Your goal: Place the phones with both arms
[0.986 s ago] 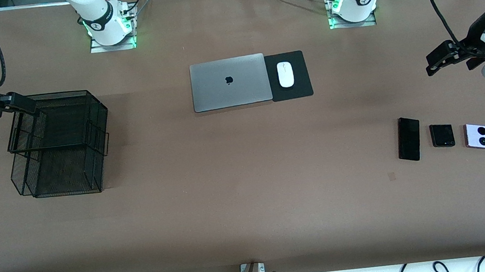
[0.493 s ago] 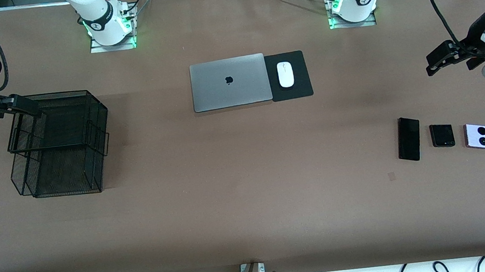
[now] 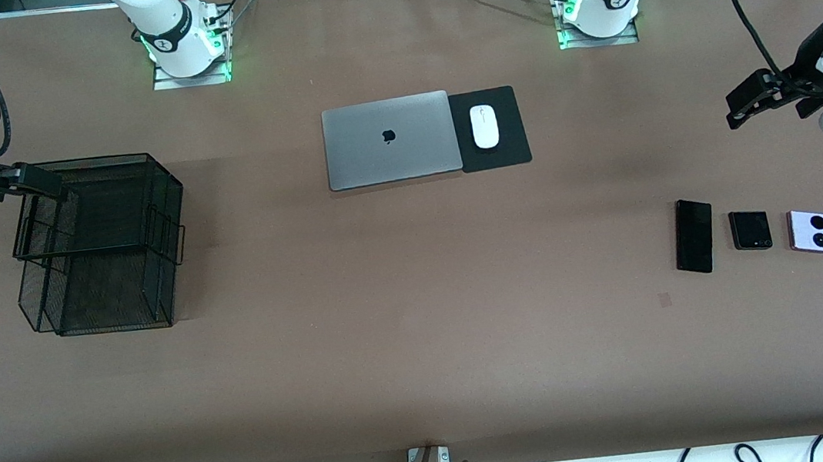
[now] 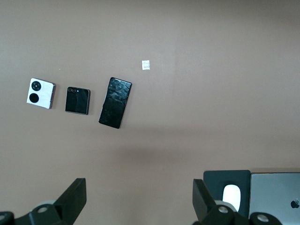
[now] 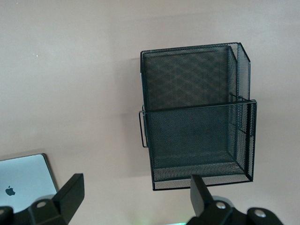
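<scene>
Zero phones placed; task not started.
Slab (image 3: pixel 693 235), black square (image 3: pixel 750 229), lilac one (image 3: pixel 809 230) lie on counter (image 3: pixel 424 338); tray (image 3: pixel 99 247) empty. Left end effector (image 3: pixel 760 97) and right end effector (image 3: pixel 26 180) both open, holding nothing.

Three phones lie in a row at lower right of the front view: slab phone (image 3: pixel 693 235), square phone (image 3: pixel 750 229), two-lens phone (image 3: pixel 809 230) outermost. At upper centre the laptop (image 3: pixel 389 139) touches a mouse pad (image 3: pixel 504 127) carrying the mouse (image 3: pixel 483 127). A mesh tray (image 3: pixel 103 247) stands at frame left.
</scene>
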Controlling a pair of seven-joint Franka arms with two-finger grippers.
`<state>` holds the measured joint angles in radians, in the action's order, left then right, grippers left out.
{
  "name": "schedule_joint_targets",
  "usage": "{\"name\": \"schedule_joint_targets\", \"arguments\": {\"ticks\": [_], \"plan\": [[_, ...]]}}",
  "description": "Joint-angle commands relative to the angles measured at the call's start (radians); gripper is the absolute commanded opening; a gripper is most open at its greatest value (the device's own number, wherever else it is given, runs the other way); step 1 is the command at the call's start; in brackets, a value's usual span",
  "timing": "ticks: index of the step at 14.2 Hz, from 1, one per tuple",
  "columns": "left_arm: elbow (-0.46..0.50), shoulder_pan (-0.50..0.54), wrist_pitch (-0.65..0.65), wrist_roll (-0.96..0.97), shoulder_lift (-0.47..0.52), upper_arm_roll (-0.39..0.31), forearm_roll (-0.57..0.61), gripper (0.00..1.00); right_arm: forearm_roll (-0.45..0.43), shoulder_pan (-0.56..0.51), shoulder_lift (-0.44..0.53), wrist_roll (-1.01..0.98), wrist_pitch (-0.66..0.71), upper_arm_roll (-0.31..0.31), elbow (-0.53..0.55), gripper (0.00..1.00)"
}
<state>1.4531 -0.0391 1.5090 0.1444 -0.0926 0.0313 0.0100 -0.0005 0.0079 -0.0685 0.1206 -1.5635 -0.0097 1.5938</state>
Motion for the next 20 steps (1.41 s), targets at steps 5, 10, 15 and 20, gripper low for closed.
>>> {"name": "schedule_joint_targets", "arguments": {"ticks": [5, 10, 15, 20], "plan": [[-0.005, 0.004, 0.02, -0.175, -0.091, 0.01, 0.185, 1.0, 0.022, -0.011, -0.028, -0.015, -0.021, -0.027, 0.011, 1.0], [0.036, 0.019, 0.104, -0.21, -0.131, 0.009, 0.186, 1.0, 0.023, -0.011, -0.028, -0.016, -0.013, -0.029, 0.011, 1.0], [0.067, 0.113, 0.239, -0.449, -0.226, 0.01, 0.168, 1.0, 0.022, -0.009, -0.028, -0.016, -0.015, -0.027, 0.011, 1.0], [0.061, 0.127, 0.361, -0.497, -0.384, 0.01, 0.172, 1.0, 0.023, -0.009, -0.03, -0.052, -0.018, -0.029, 0.011, 1.0]]}}
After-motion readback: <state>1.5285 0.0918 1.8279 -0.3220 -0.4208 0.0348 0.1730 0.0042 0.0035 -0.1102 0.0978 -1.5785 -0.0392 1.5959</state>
